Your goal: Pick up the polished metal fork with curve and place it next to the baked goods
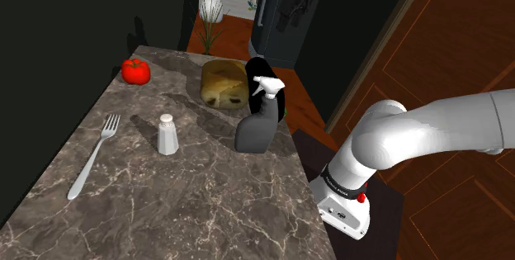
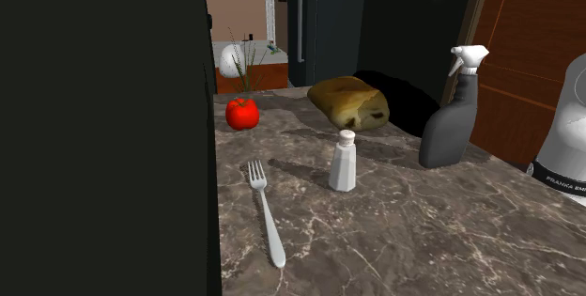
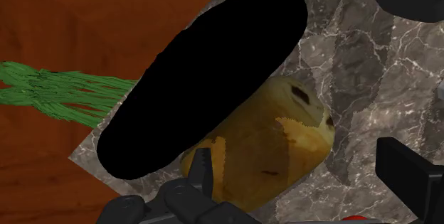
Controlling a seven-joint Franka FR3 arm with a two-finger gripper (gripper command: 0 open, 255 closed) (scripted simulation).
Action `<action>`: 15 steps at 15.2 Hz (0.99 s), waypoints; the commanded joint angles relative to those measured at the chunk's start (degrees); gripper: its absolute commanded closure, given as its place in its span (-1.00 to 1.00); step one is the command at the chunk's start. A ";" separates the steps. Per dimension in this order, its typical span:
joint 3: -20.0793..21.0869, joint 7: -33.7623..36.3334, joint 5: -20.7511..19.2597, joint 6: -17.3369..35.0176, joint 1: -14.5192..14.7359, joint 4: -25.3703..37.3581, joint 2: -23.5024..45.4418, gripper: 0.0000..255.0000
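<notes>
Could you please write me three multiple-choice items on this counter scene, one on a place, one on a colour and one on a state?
1. In the shoulder view, where does the slim silver metal fork lie from the small white upright shaker?
A. to its left
B. to its right
C. on top of it

2. What colour is the trigger head of the dark grey spray bottle?
A. red
B. white
C. green

3. How is the fork placed?
A. hanging over the counter's edge
B. standing in a cup
C. lying flat on the dark veined marble counter

Answers:
1 A, the shaker stands between the fork and the bottle.
2 B, the head is white above a dark body.
3 C, its whole length rests on the stone.
</notes>
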 commanded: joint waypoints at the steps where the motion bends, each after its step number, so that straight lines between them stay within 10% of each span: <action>1: 0.00 0.00 0.00 0.00 0.00 0.00 0.00 -1.00; 15: 21.03 31.92 9.17 12.66 -0.79 -4.18 9.18 -1.00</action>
